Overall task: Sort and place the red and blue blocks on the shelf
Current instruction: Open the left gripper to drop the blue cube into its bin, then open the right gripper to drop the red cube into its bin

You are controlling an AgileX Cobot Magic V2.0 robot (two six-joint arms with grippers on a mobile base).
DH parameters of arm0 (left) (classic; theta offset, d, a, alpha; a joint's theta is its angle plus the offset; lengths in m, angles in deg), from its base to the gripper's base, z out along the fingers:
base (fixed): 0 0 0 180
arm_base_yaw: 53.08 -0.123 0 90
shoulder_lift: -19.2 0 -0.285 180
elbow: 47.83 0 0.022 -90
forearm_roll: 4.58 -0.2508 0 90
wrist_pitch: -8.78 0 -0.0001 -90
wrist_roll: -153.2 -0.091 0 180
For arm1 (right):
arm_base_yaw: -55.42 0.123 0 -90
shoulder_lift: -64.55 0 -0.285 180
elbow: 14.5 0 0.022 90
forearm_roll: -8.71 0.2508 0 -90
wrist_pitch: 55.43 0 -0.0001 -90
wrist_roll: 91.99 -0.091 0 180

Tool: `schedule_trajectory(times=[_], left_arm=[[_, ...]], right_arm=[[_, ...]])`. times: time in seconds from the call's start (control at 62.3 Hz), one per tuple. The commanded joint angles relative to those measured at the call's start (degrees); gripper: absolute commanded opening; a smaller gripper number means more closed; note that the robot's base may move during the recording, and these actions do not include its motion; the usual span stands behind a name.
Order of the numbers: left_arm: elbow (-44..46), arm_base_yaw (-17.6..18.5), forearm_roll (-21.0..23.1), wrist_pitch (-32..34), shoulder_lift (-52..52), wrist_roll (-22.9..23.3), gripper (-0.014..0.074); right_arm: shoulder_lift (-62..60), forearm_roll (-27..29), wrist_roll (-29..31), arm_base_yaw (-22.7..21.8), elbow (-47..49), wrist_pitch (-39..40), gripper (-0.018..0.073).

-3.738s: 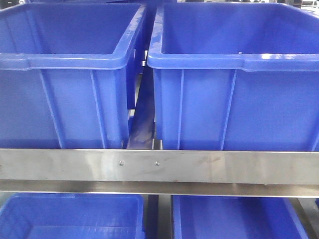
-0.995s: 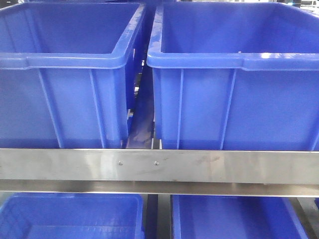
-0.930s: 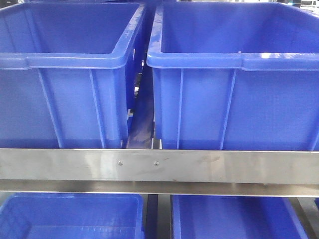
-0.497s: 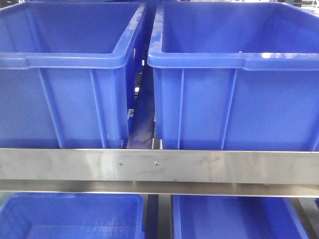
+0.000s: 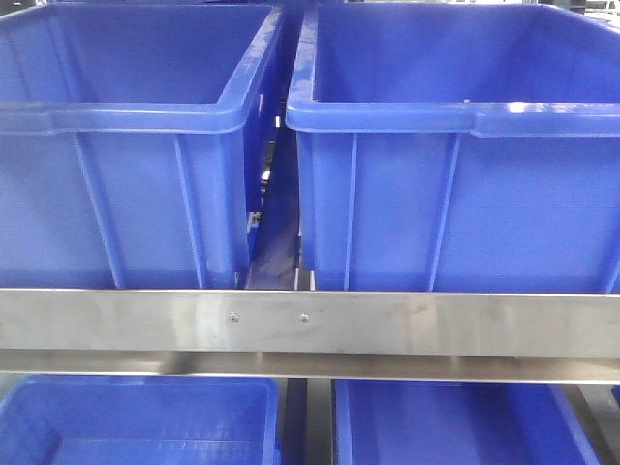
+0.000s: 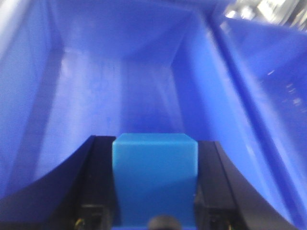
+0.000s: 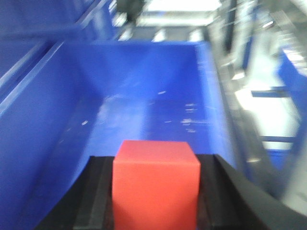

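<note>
In the left wrist view a sky-blue block (image 6: 154, 179) sits clamped between the black fingers (image 6: 98, 182) of my left gripper (image 6: 154, 143), held over the inside of a big blue bin (image 6: 120, 86). In the right wrist view a bright red block (image 7: 156, 184) is clamped between my right gripper's (image 7: 156, 148) black fingers (image 7: 213, 191), above the floor of another blue bin (image 7: 144, 110). The front view shows the shelf's steel front rail (image 5: 310, 325) with two small screws; neither gripper nor block appears there.
Two large blue bins (image 5: 126, 145) (image 5: 455, 145) stand side by side on the upper tier with a narrow gap (image 5: 276, 232) between them. Two more bins (image 5: 136, 421) (image 5: 455, 426) sit below the rail. Steel rack parts (image 7: 259, 96) show right of the right bin.
The front view barely differs across the frames: bins and rail stay in place. No arm or block enters that view.
</note>
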Motion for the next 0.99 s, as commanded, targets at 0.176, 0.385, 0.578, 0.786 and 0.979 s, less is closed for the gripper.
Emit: schedule_trajectory(times=[0.176, 0.385, 0.578, 0.786, 0.979], left_arm=[[8.19, 0.52, -0.11, 7.71, 11.12, -0.21, 0.0128], [9.35, 0.52, -0.28, 8.87, 15.33, -0.81, 0.0405], [9.35, 0.52, -0.28, 8.26, 16.43, -0.81, 0.0595], [9.35, 0.52, -0.28, 8.40, 16.43, -0.81, 0.0553], [9.35, 0.52, -0.15, 6.32, 15.56, -0.81, 0.0151]], right_arm=[[12.63, -1.22, 0.53, 0.88, 7.83, 9.06, 0.0060], [17.73, -1.22, 0.53, 0.88, 10.86, 9.98, 0.0373], [17.86, -1.22, 0.53, 0.88, 11.19, 9.53, 0.0515], [17.86, -1.22, 0.53, 0.88, 11.19, 9.64, 0.0461], [17.22, -1.22, 0.49, 0.88, 11.19, 9.61, 0.0059]])
